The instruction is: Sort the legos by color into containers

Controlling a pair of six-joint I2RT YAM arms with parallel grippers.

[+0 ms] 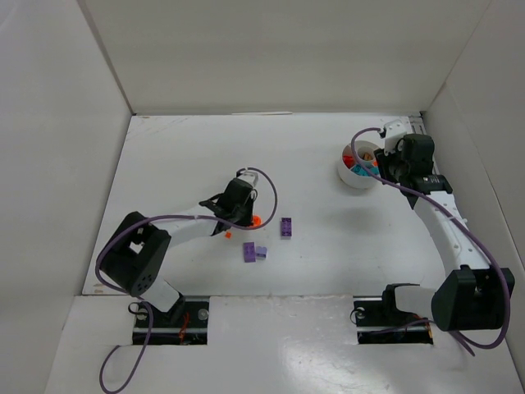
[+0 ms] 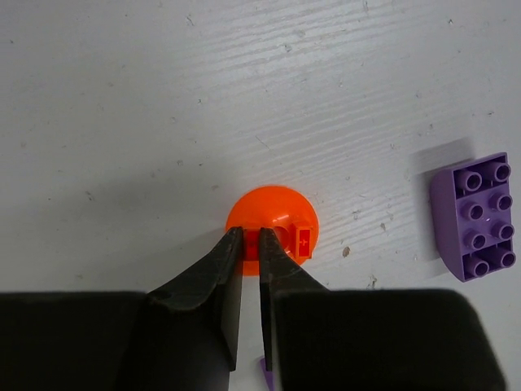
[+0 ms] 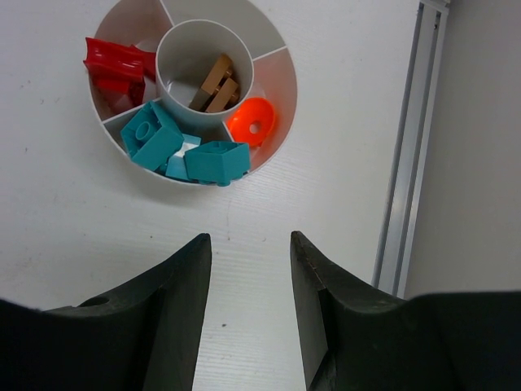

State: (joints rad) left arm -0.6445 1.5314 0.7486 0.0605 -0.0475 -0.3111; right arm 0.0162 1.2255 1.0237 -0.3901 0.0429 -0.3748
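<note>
My left gripper (image 2: 252, 240) is shut on the near edge of a round orange lego (image 2: 273, 213), seen mid-table in the top view (image 1: 255, 220). A purple brick (image 2: 476, 216) lies to its right; in the top view it sits at mid-table (image 1: 286, 227), with two more purple bricks (image 1: 253, 252) nearer the arms. A tiny orange bit (image 1: 228, 235) lies by the left arm. My right gripper (image 3: 248, 244) is open and empty, just short of the white dish (image 3: 277, 49). Its wedges hold red legos (image 3: 114, 63), teal legos (image 3: 155, 134) and one orange lego (image 3: 251, 122).
The dish's central hub holds tan pieces (image 3: 216, 85). The dish stands at the back right of the table (image 1: 349, 175). A metal rail (image 3: 411, 163) runs along the right wall. White walls enclose the table on three sides.
</note>
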